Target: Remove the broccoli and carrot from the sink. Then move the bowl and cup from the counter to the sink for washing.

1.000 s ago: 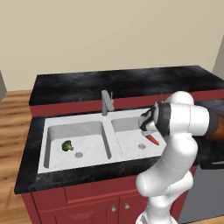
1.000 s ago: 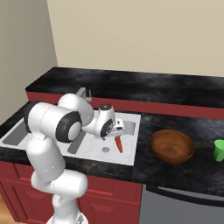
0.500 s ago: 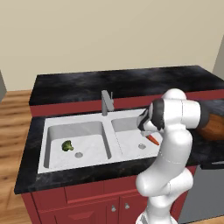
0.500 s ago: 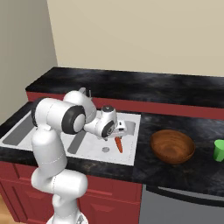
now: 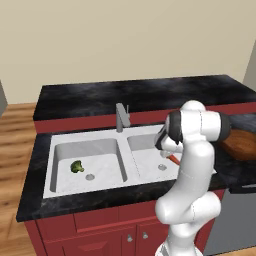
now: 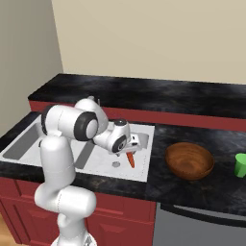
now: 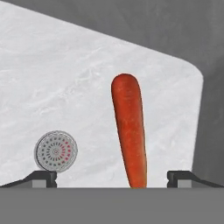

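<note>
Orange carrot (image 7: 129, 135) lies on the sink (image 5: 60, 145) floor beside the right drain (image 7: 56, 151); I see my gripper (image 7: 112, 177) poised above it, jaws wide, empty.

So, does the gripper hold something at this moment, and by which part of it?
Nothing is held. The gripper is open over the carrot, which lies on the floor of the sink between the fingertips, untouched.
</note>
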Available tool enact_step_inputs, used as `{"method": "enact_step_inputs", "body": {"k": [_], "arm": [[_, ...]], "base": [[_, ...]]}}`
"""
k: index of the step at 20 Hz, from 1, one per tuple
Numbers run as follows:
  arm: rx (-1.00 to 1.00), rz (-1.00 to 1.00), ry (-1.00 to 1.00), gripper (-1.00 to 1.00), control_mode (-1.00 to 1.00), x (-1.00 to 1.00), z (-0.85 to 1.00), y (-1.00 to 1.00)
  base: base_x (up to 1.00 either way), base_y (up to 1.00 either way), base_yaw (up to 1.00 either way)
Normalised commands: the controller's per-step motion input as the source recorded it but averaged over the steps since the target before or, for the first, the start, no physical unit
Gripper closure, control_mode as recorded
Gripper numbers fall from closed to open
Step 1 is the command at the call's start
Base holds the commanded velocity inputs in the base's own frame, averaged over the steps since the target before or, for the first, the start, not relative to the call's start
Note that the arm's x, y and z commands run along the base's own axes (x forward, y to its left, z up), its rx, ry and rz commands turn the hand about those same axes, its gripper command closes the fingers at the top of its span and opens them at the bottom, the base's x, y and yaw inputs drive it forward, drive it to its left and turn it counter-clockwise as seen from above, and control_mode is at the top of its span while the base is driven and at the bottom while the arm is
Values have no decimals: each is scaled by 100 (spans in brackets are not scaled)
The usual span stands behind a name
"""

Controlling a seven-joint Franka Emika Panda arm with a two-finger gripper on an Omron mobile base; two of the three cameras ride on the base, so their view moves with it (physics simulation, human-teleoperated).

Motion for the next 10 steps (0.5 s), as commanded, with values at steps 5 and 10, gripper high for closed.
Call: {"method": "enact_step_inputs", "body": {"k": [5, 10], "arm": [[0, 1, 0, -100, -100, 18, -20, -2], [0, 2, 0, -100, -100, 20, -17, -2]], "base": [[0, 0, 0], [0, 0, 0]]}}
